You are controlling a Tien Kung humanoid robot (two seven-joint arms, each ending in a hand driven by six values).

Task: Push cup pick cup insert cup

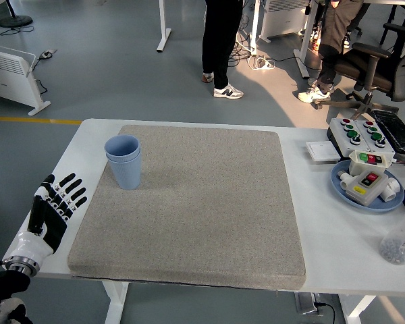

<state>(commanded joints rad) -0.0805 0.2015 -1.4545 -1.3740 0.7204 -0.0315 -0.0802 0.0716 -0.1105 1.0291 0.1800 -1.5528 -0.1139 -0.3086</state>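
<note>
Two light blue cups point(124, 162) stand nested, one inside the other, upright on the far left part of the grey mat point(196, 209). My left hand point(52, 209) hovers over the white table's left edge, beside the mat and well below-left of the cups. Its black fingers point(69, 187) are spread and hold nothing. My right hand is out of the picture.
At the right stand a blue plate point(364, 197) carrying a button box, a control box point(363, 133) with coloured buttons, a white square card point(322, 151) and a clear bottle point(399, 239). People and an office chair point(378, 64) are beyond the table.
</note>
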